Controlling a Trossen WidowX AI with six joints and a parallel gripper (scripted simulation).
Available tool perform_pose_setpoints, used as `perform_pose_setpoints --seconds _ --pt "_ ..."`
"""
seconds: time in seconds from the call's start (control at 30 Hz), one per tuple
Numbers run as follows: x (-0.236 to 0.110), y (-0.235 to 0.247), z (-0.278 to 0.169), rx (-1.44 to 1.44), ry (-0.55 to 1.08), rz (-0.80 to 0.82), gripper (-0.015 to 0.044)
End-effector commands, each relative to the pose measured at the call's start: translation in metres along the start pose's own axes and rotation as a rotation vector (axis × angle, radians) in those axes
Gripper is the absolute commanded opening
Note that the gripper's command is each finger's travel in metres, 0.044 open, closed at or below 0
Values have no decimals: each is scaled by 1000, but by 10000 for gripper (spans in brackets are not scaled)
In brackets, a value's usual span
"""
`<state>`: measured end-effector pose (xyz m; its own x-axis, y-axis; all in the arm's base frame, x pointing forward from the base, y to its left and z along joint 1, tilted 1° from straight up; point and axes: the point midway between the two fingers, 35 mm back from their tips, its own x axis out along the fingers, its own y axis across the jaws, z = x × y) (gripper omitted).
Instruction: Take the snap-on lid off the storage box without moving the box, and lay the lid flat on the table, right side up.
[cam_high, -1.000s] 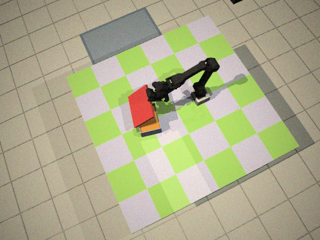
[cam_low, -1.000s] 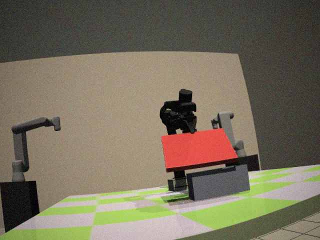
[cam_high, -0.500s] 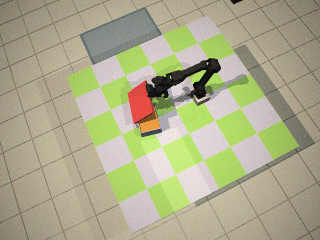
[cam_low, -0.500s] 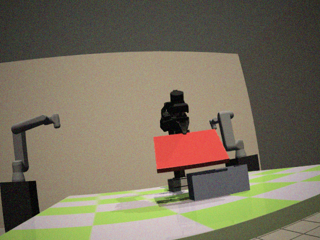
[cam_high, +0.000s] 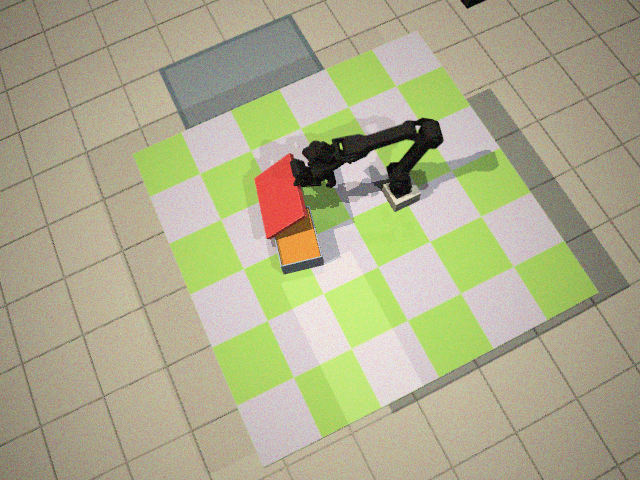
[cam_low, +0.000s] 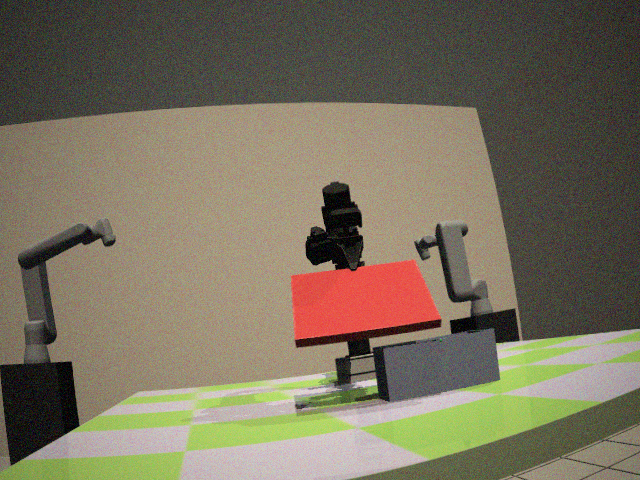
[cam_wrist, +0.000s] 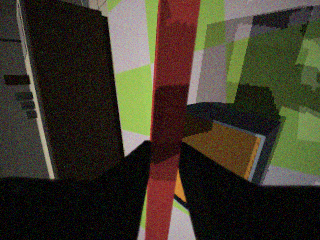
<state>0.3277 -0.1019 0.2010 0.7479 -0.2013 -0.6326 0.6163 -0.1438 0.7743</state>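
Red lid (cam_low: 361, 302) off, tilted, in air partly above storage box (cam_low: 436, 364) | gripper (cam_low: 351, 263) clamped on lid's edge nearest arm | box open, orange inside | left: level lid, lay flat beside box

Lid (cam_low: 361, 302): held by one edge between the jaws, tilted, raised clear of the worktop (cam_low: 465, 413). Storage box (cam_low: 436, 364): set on the worktop below the jaws, partly overhung by the lid, apart from it.

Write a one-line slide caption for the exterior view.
Tool grips the red lid by its edge, tilted above the open grey box.
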Motion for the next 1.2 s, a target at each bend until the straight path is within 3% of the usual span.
perform_pose_setpoints --seconds 0.0,1.17 --pt "-2 1 8 -7 4 7 0" --pt "-9 -5 78 -12 0 6 0"
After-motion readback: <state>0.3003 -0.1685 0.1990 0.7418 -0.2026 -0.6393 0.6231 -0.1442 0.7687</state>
